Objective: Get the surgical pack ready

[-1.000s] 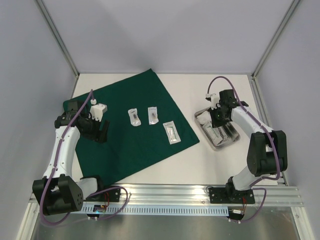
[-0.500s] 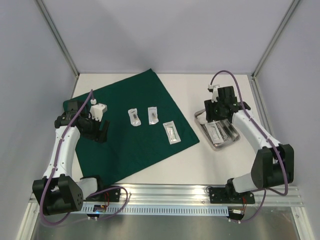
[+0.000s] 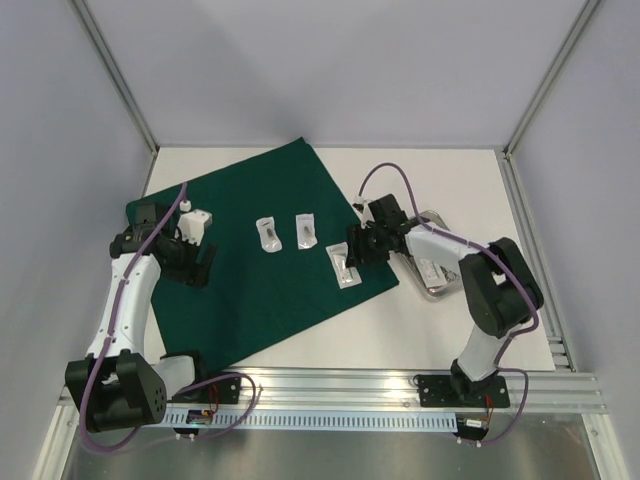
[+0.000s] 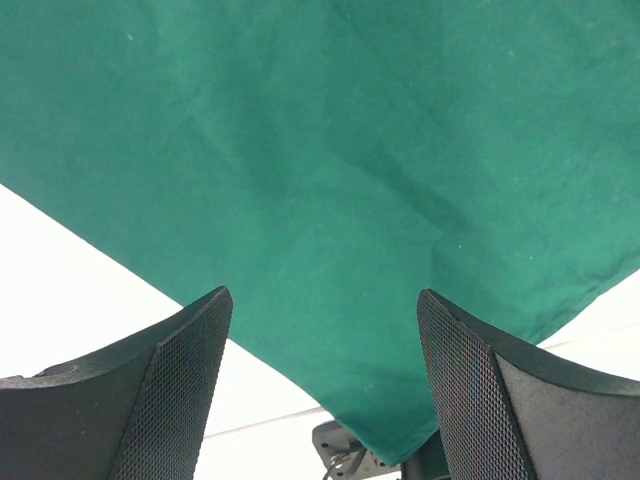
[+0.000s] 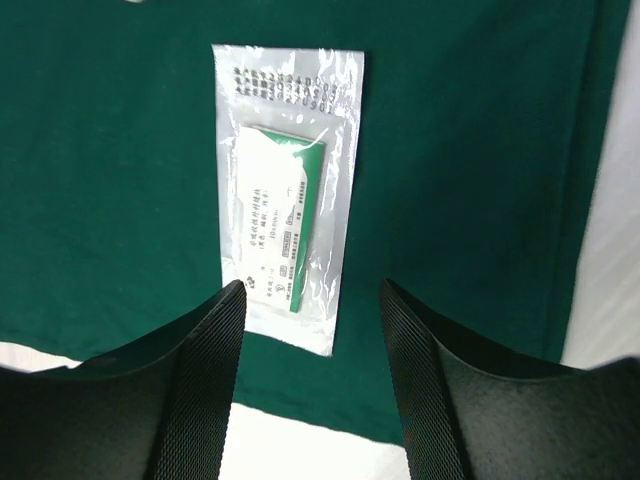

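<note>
My left fingers (image 4: 170,400) stand wide apart with nothing between them. They hang over the large dark green cloth sheet (image 4: 320,150), which lies flat and fills the view ahead of the tips. A corner of the cloth points back into the gap between them, and the white surface (image 4: 60,270) shows to either side of that corner.

My right fingers (image 5: 200,390) are apart too, and they clamp nothing. The flat clear plastic pouch with a white-and-green packet inside (image 5: 288,195) lies on the cloth (image 5: 120,150) just ahead of them. Its near end reaches into the gap, closer to the finger on the left of the wrist view. I cannot tell from here whether the tips touch it or the cloth. Outside the other finger the cloth ends, and bare surface (image 5: 610,250) runs alongside.

From overhead, the left fingers (image 3: 203,268) sit near one side of the cloth (image 3: 265,300) and the right fingers (image 3: 352,250) near the opposite edge, right at the packet pouch (image 3: 343,266). Two smaller clear pouches (image 3: 267,233) (image 3: 306,228), each with something dark inside, lie on the cloth between the two sets of fingers, well apart from the left pair and near the right. The small steel tray (image 3: 435,290) sits behind the right fingers on the bare surface (image 3: 440,180), off the cloth. It is partly hidden by the right arm, but I can see white packets in it.
</note>
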`<act>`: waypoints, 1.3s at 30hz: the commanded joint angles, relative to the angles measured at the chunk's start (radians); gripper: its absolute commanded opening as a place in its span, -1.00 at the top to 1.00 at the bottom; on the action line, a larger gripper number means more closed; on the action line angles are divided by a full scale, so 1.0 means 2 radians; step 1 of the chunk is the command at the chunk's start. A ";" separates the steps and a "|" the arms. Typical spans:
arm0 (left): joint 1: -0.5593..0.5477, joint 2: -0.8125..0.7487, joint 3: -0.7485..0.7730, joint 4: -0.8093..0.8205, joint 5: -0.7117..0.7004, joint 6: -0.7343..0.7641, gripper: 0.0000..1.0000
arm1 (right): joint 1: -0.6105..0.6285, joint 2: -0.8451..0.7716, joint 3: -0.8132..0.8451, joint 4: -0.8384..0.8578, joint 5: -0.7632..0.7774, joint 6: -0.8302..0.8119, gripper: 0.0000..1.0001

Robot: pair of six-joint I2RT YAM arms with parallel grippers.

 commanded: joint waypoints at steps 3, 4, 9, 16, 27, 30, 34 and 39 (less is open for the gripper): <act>0.001 -0.010 -0.008 0.003 -0.008 0.009 -0.67 | -0.002 0.035 0.025 0.040 -0.047 0.015 -0.17; 0.001 -0.010 -0.007 0.003 -0.008 0.009 -0.67 | -0.001 0.043 0.028 0.041 -0.049 0.014 -0.16; 0.001 -0.007 -0.006 0.004 -0.006 0.009 -0.67 | -0.002 0.073 0.030 0.047 -0.059 0.016 -0.13; 0.001 -0.004 -0.008 0.009 -0.006 0.009 -0.67 | -0.004 0.098 0.035 0.072 -0.093 0.030 -0.06; 0.001 -0.005 -0.007 0.007 -0.006 0.009 -0.68 | -0.009 0.139 0.047 0.070 -0.112 0.044 0.43; 0.001 -0.006 -0.007 0.006 -0.006 0.009 -0.68 | -0.009 0.123 0.038 0.064 -0.107 0.044 0.30; 0.001 -0.006 -0.008 0.007 -0.004 0.010 -0.68 | 0.026 0.067 0.030 0.025 0.007 0.015 0.07; 0.001 -0.006 -0.010 0.007 -0.002 0.009 -0.68 | 0.096 0.023 0.044 -0.012 0.163 -0.064 -0.05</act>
